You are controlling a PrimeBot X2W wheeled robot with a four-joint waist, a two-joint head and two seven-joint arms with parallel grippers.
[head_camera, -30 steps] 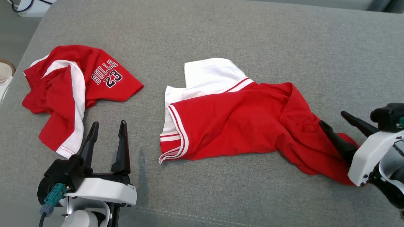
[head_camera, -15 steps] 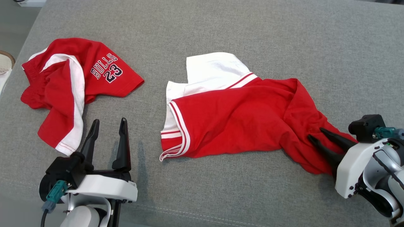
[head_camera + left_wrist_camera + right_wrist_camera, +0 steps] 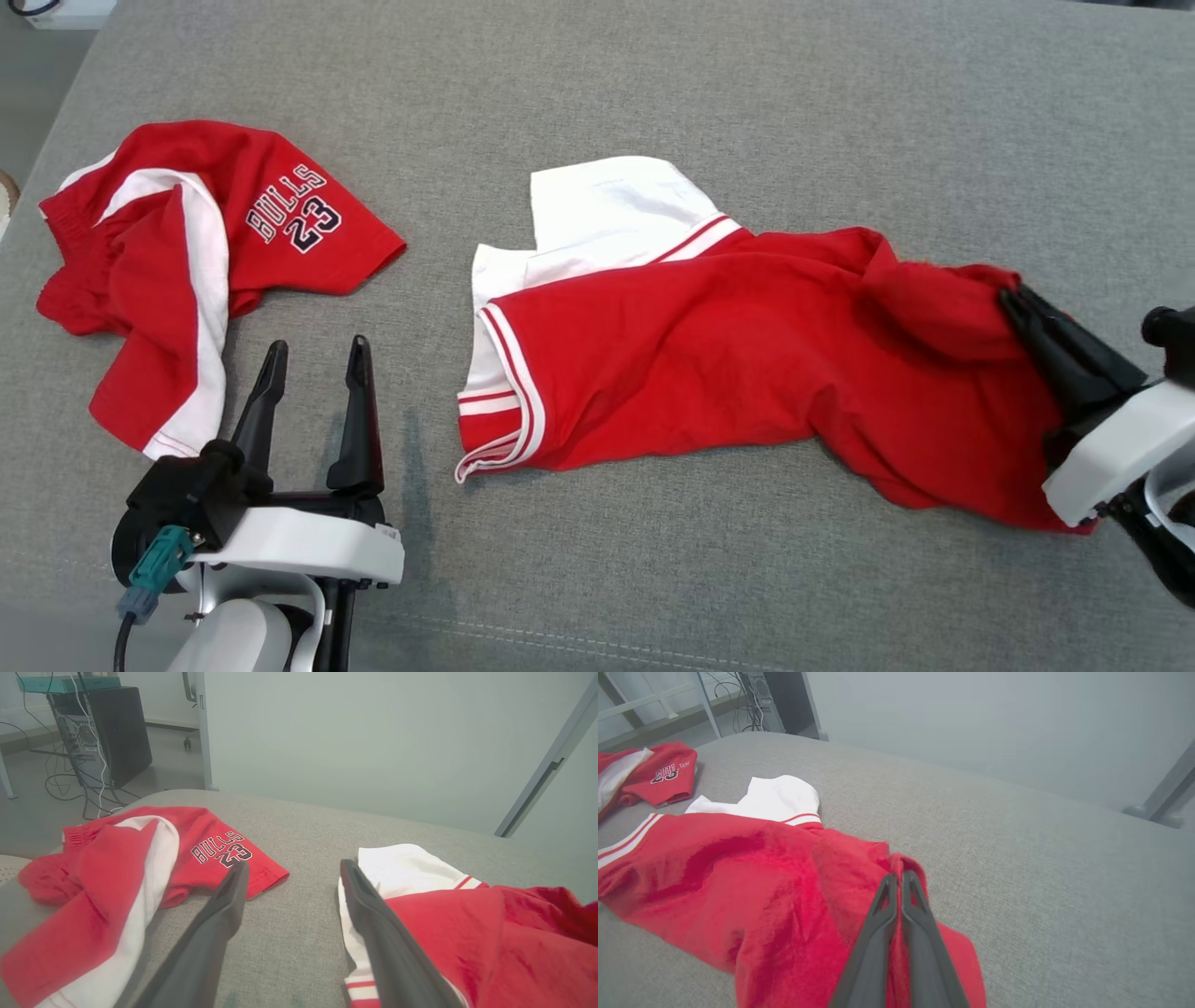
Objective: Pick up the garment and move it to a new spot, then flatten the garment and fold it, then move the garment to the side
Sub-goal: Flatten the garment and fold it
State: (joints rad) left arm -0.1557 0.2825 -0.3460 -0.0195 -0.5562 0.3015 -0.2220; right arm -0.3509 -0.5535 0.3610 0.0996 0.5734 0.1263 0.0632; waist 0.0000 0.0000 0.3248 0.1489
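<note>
**Condition.** The red jersey-knit top with white sleeves and striped trim (image 3: 709, 364) lies crumpled, roughly mid-surface, on the grey woven fabric surface (image 3: 653, 84), with its long axis running left to right. The right gripper (image 3: 1013, 299) has its two dark fingers pressed together on a raised fold at the top's far-right end. The left gripper (image 3: 317, 350) stands spread wide and holds nothing. It sits near-left, between the top and the red-and-white shorts printed "BULLS 23" (image 3: 215, 252), and touches neither.

**Risks.**
- The pinch appears to sit close to the edge of the fold. In my judgement a quick lift could pull the cloth out of the fingers.
- The grip is at one end only. Carried this way, the body would probably trail across the surface, twist and bunch further, which would make flattening harder.
- If the grip has caught only the upper layer, the top may open unevenly as it rises.
- A move to the left could drag the top onto the shorts or against the idle left gripper.

**Not verifiable.**
- How much cloth lies between the right fingers, and how many layers, cannot be told.
- The right gripper's white housing covers the near-right hem and is itself cut by the edge of the head view.
- The cloth around the pinch is blurred.
- The top's underside, neckline and any print are hidden.
</note>
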